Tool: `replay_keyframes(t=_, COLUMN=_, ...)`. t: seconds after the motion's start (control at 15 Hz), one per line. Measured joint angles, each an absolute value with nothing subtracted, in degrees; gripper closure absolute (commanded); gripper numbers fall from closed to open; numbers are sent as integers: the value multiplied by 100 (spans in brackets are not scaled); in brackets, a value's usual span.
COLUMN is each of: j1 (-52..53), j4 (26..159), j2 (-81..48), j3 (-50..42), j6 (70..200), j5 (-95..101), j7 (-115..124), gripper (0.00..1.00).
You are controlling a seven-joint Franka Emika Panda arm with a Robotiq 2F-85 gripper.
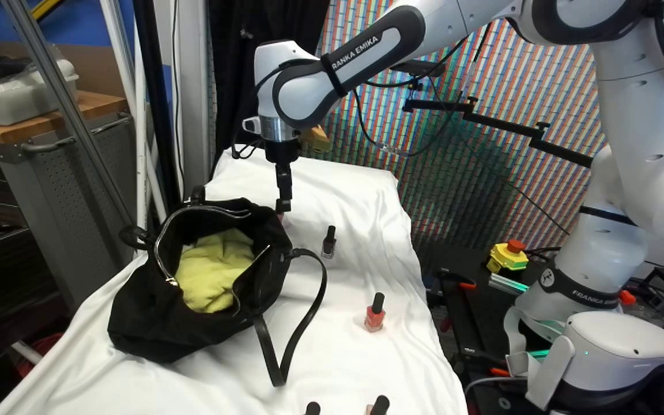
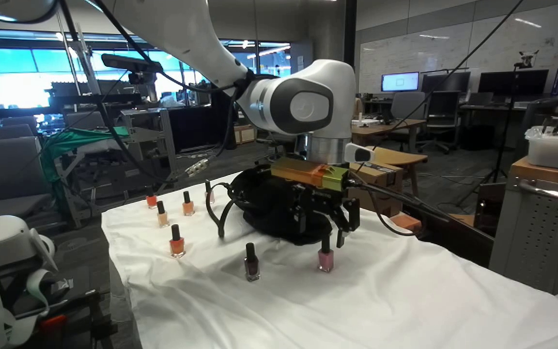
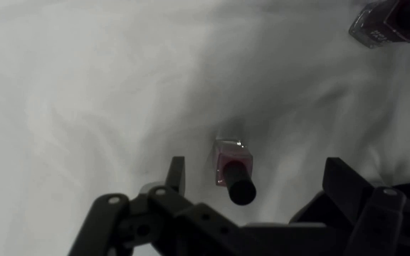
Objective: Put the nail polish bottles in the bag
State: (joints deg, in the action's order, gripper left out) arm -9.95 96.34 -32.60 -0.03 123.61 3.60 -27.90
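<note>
The black bag (image 1: 153, 314) lies on the white cloth, its mouth open on a yellow-green inside (image 1: 217, 271). My gripper (image 3: 255, 161) points down beside it, open, its fingers well apart. A pink nail polish bottle (image 3: 234, 156) with a black cap stands upright between them in the wrist view, nearer the left finger and touching neither. In an exterior view the fingertips of my gripper (image 2: 321, 235) are around cap height. A dark bottle (image 2: 252, 268) stands nearby. An orange-red one (image 2: 177, 247) and several other bottles, including a peach one (image 2: 162, 219), stand farther along the cloth.
The bag's strap (image 1: 309, 311) loops onto the cloth towards the bottles. A white headset (image 1: 620, 363) and a yellow emergency stop (image 1: 508, 256) sit beside the robot base. A grey cart (image 1: 61, 167) stands beyond the bag's side of the white-covered table (image 2: 405, 300).
</note>
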Motion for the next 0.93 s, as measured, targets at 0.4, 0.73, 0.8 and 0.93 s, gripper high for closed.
replay_keyframes(t=0.4, j1=-1099, j4=9488, j2=-3599, j3=74, j6=12377, j5=320, j7=-3014, gripper=0)
replay_keyframes(t=0.73, j1=-1144, j4=9284, j2=-3833, j3=158, j6=12365, j5=316, j7=-3207, gripper=0)
replay_keyframes(t=0.8, j1=-1144, j4=9241, j2=-3879, j3=160, j6=12354, j5=316, j7=-3227, gripper=0)
replay_keyframes(t=0.93, j1=-1146, j4=9154, j2=-3972, j3=160, j6=12315, j5=316, j7=-3242, gripper=0)
